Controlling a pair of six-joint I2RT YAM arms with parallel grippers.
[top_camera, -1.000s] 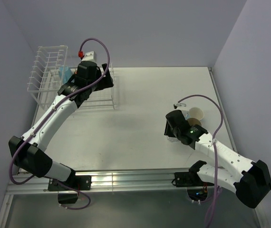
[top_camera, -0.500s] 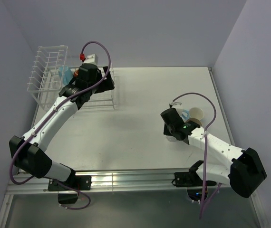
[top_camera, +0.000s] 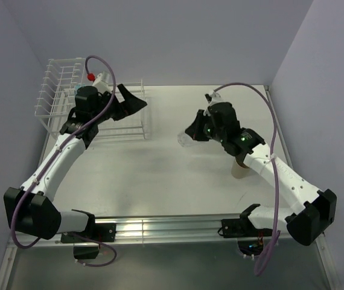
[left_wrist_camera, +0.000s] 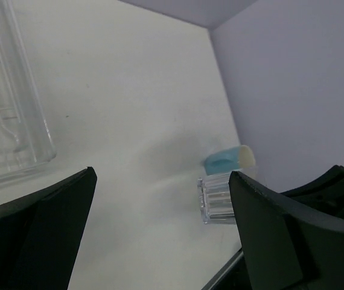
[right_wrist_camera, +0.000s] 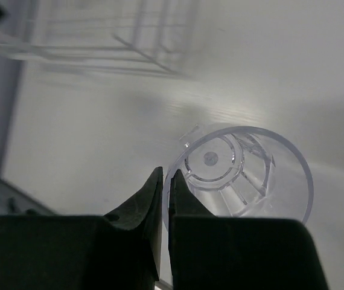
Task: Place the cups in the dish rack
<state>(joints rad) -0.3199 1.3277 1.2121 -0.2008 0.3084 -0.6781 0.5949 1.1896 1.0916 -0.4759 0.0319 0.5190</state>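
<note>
Clear ribbed plastic tumbler (top_camera: pixel 185 139), on the table (top_camera: pixel 160 175) a second ago, now hangs airborne well right of the white wire dish rack (top_camera: pixel 57 90), wall pinched in the right gripper (right_wrist_camera: pixel 163 190), while the left gripper (top_camera: pixel 131 99), spread wide, still hovers over the rack: delivery underway.

The left fingers (top_camera: pixel 137 104) are spread apart over the right end of the white wire dish rack (top_camera: pixel 63 75), which sits at the far left of the tabletop (top_camera: pixel 160 181). The right fingers (top_camera: pixel 196 132) are closed on a clear cup (top_camera: pixel 185 139), tipped sideways over the middle of the tabletop, well apart from the rack. A beige cup (top_camera: pixel 240 171) stands nearer and to the right, partly hidden by the right arm.
</note>
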